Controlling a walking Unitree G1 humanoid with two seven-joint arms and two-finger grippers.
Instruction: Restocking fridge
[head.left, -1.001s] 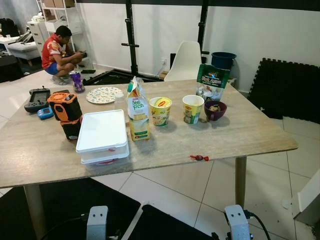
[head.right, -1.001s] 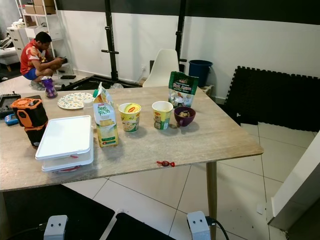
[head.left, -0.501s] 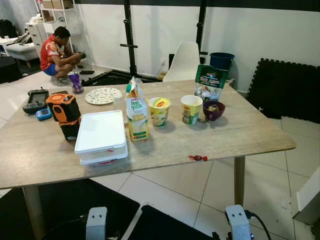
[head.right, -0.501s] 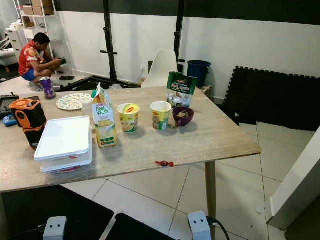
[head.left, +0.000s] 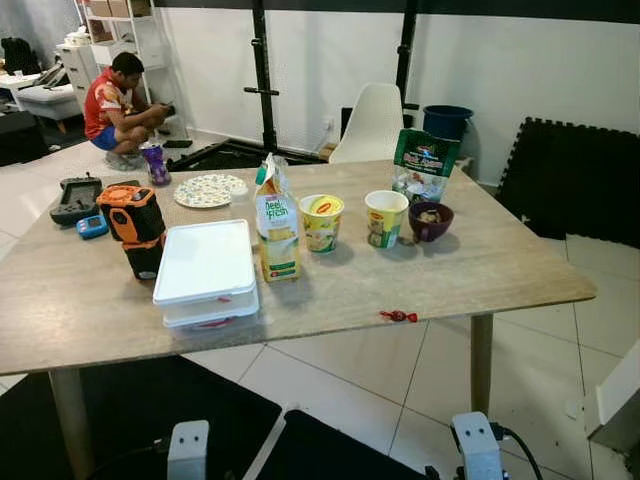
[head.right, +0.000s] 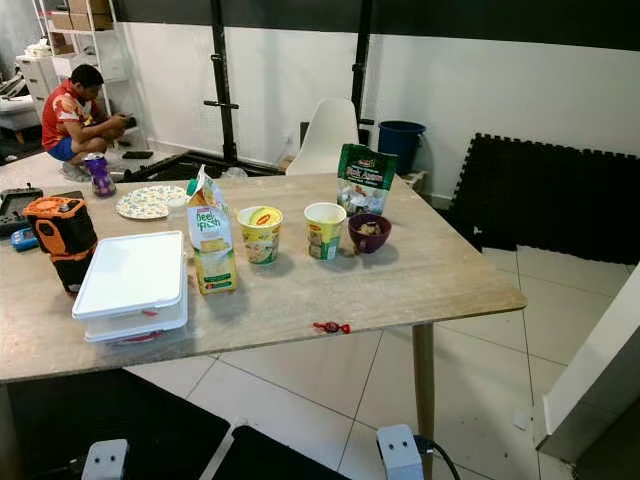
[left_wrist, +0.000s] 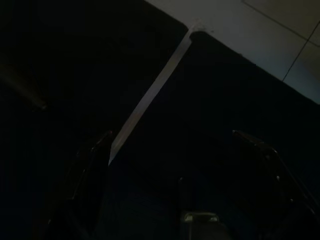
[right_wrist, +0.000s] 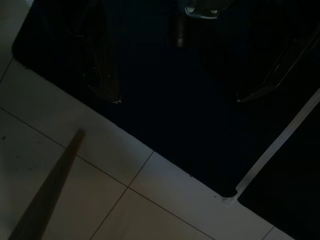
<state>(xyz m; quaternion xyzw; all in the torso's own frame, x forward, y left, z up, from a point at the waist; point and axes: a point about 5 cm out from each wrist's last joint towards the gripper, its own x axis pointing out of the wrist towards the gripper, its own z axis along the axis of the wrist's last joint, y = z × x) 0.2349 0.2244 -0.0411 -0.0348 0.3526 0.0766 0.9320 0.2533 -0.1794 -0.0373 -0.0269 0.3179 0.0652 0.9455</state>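
Observation:
On a wooden table (head.left: 470, 268) stand a green-and-white milk carton (head.left: 277, 222), two yellow noodle cups (head.left: 320, 221) (head.left: 385, 217), a purple bowl (head.left: 431, 220) and a green bag (head.left: 424, 163). Left of the carton sits a white lidded container (head.left: 206, 270). Both arms hang low in front of the table, over a black floor mat. My left gripper (left_wrist: 172, 142) is open with nothing between its fingers. The right gripper (right_wrist: 177, 100) is open too, above the mat's edge and pale tiles.
An orange-and-black device (head.left: 135, 225), a controller (head.left: 76, 198), a patterned plate (head.left: 209, 190) and a purple cup (head.left: 154, 162) occupy the table's left. A red candy (head.left: 398, 316) lies near the front edge. A person (head.left: 115, 100) crouches at the back left. A white chair (head.left: 373, 122) stands behind the table; a white panel (head.right: 590, 370) is at the right.
The head view has swayed slightly left and back. Nothing on the table has moved, and both arms still hang low.

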